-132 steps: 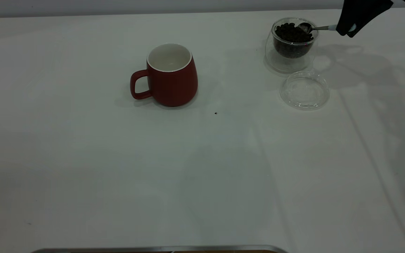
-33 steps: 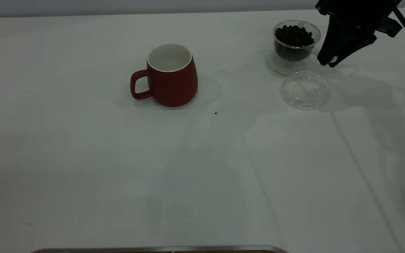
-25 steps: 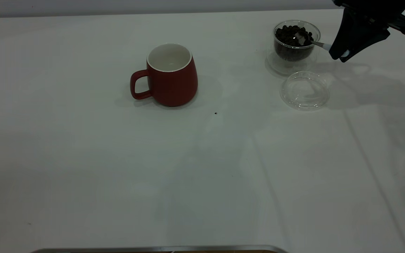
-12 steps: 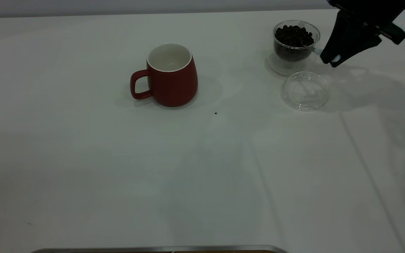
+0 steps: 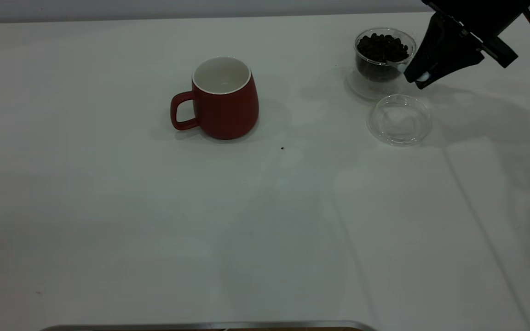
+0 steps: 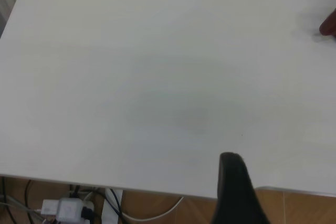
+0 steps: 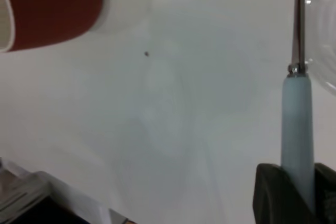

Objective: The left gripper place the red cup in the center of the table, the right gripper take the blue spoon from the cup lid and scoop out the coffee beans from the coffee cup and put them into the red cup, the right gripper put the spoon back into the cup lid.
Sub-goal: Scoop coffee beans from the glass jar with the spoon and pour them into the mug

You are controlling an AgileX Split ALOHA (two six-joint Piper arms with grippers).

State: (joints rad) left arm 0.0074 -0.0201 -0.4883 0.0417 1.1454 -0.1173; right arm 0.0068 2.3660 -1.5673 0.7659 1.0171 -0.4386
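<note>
Pinching the small teaspoon w/ pale light-blue handle and shiny metal neck (image 7: 297, 129) between its two black fingers (image 7: 269, 195), the black angular right gripper (image 5: 423, 76) hangs at the far right of the large plain white table (image 5: 265, 216), tilted down toward the small clear double-walled glass coffee cup (image 5: 383, 62). Fingers pressed tight on the handle's end; in the right wrist view the handle runs straight out from the gripper and the thin metal neck carries on beyond it, past the curved glass edge. Spoon bowl itself can't be made out in either view; in the exterior view only a pale bit of the handle shows at the gripper tip, just beside the cup's rim.

Coffee cup sits right ahead of the gripper tip, touching or nearly so – can't tell which. Heap of dark glossy coffee beans (image 5: 381, 46) fills its upper part. Flat round clear glass cup lid (image 5: 399, 120) lies on the table just below/near the gripper, close beside the coffee cup.

Dark red rounded ceramic mug w/ white inside (image 5: 222, 98) stands upright well apart from the gripper, toward the table's middle, loop handle pointing away from the gripper. Tiny dark speck (image 5: 282, 148) on the table between mug and lid.

Left gripper: one dark finger (image 6: 234, 192) shows in the left wrist view over the table's edge, away from everything; open or shut – can't tell.
</note>
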